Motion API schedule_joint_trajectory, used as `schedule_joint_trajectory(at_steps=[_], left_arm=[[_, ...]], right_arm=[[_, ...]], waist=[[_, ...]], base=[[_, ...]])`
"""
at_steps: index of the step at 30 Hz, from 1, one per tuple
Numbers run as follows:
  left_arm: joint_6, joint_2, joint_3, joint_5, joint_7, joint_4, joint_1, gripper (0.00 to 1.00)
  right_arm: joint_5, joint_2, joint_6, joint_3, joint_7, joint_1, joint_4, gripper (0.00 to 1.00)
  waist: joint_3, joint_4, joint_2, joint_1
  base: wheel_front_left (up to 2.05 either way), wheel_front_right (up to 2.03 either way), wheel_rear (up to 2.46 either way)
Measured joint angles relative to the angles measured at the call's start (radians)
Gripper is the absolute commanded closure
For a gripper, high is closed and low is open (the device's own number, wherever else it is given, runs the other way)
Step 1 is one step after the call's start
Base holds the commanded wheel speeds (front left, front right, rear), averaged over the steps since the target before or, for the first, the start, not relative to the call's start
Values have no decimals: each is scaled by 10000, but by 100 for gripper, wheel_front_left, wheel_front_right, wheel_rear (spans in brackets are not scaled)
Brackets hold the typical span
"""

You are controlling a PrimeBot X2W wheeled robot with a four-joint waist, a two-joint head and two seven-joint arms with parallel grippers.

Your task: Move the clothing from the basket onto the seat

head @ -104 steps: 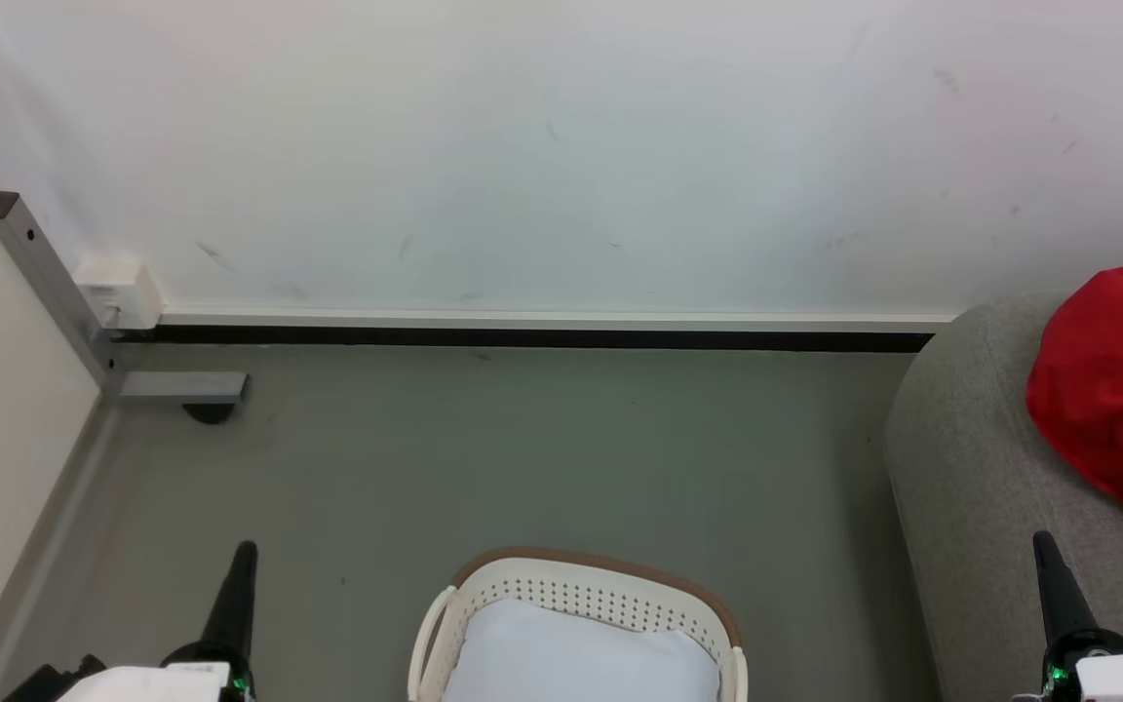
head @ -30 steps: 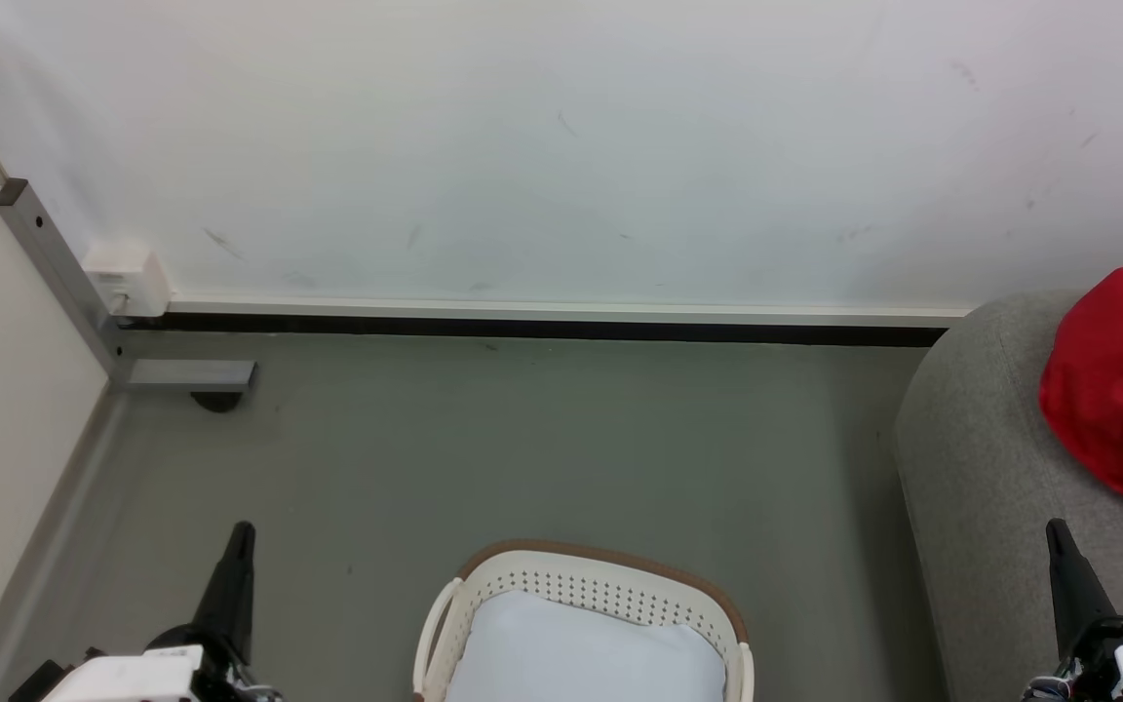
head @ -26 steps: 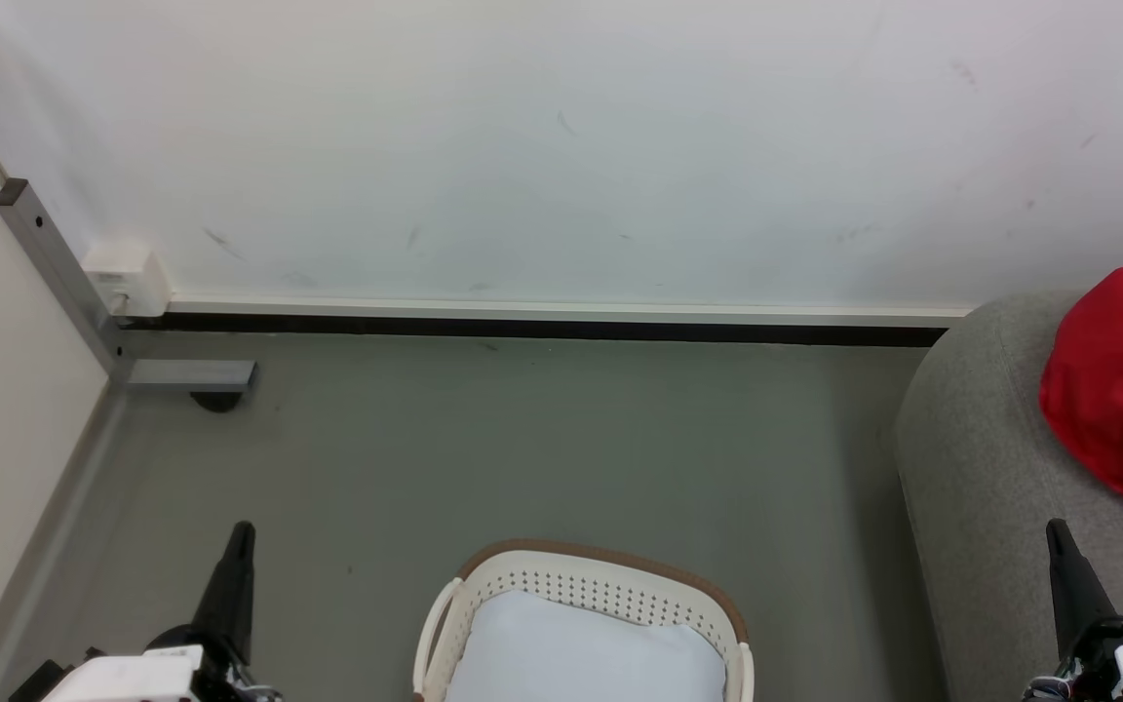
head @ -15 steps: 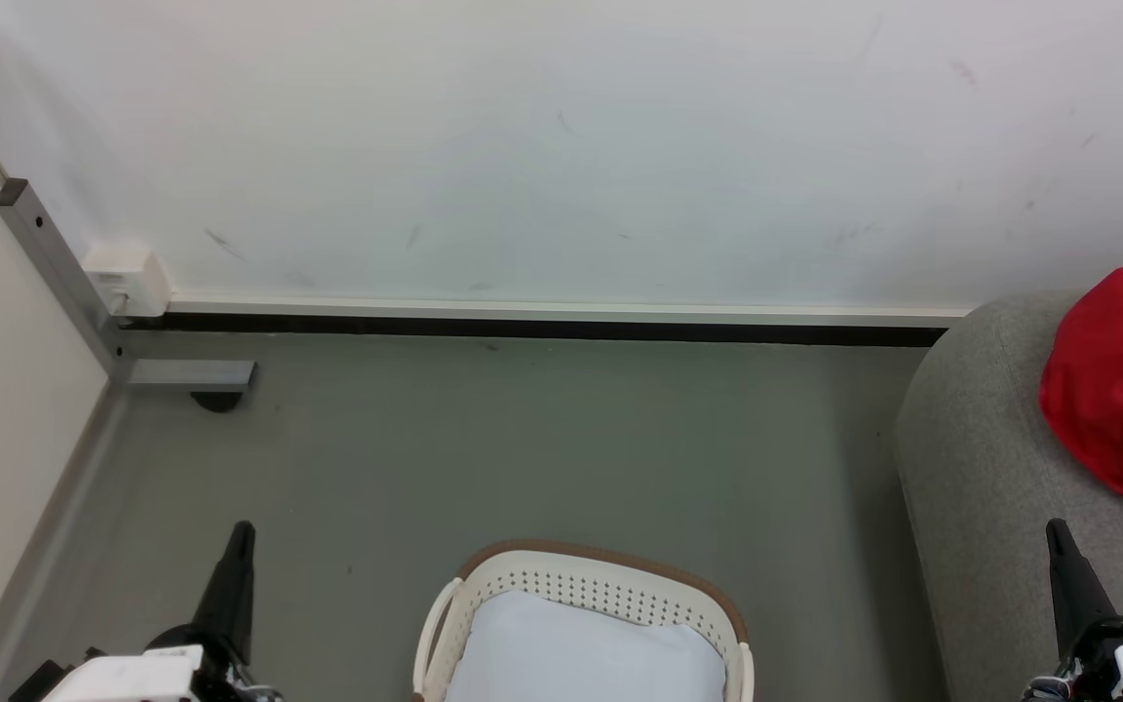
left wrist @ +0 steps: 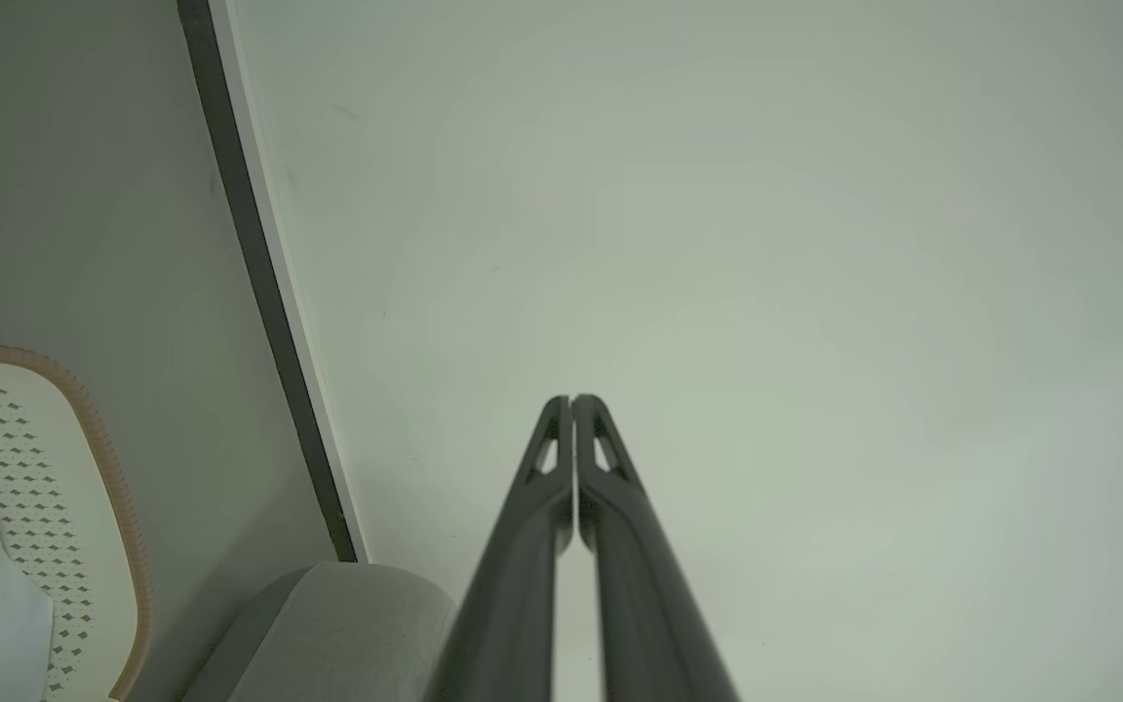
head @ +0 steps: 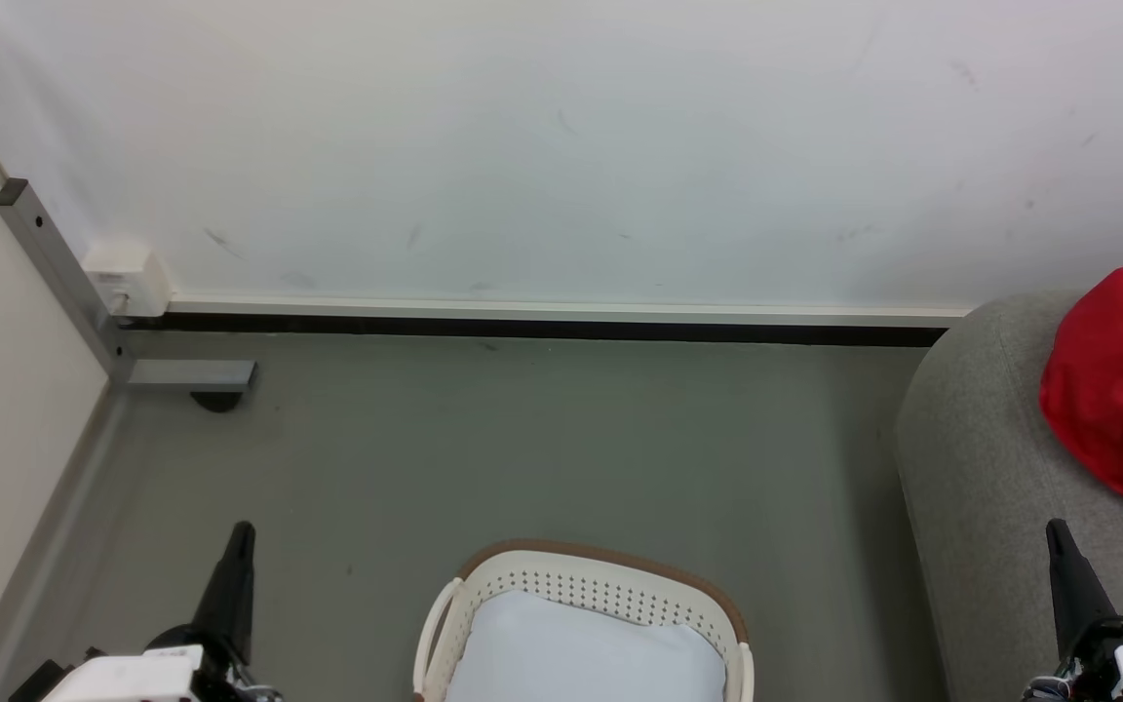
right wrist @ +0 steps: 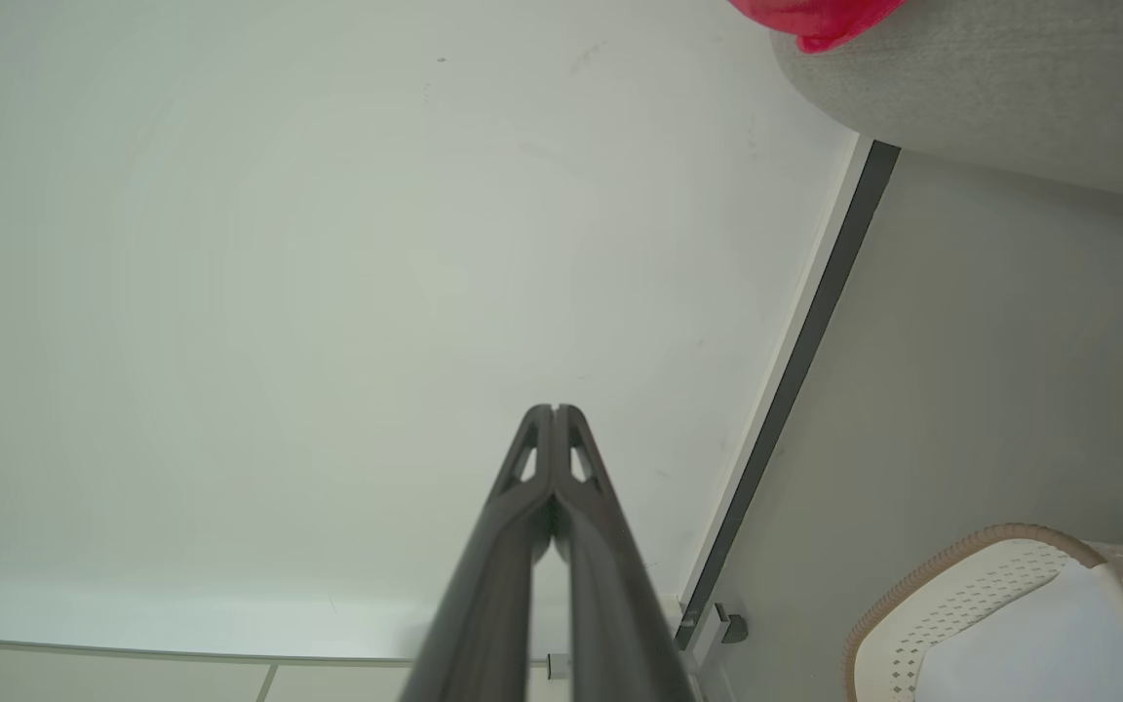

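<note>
The red clothing (head: 1122, 385) lies on the grey seat (head: 981, 468) at the right edge of the head view; its tip (right wrist: 810, 19) shows on the seat (right wrist: 990, 97) in the right wrist view. The white basket (head: 581, 585) with a brown rim stands on the floor at bottom centre, with a pale blue-white cloth (head: 586, 658) inside. My left gripper (head: 242, 531) is shut and empty, left of the basket. Shut and empty too, my right gripper (head: 1056, 528) points up in front of the seat. Both point at the wall (left wrist: 572, 400) (right wrist: 554, 409).
A white wall (head: 561, 146) with a dark baseboard (head: 522, 330) runs across the back. A grey metal post and foot (head: 181, 374) with a white box (head: 125, 276) stand in the left corner. Grey floor (head: 522, 448) lies between wall and basket.
Over the last second nothing has moved. Since the oldest frame the whole picture has shifted slightly, so the camera moved; the clothing stays on the seat.
</note>
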Motion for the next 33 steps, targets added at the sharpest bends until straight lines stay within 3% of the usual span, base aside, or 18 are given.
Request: schedule_joint_trajectory(at_steps=[33], left_arm=[[0, 0, 0, 0, 0, 0, -1, 100]], right_arm=[[-2, 8, 0, -8, 2, 0, 0, 100]], waist=[[0, 0, 0, 0]], base=[[0, 0, 0]])
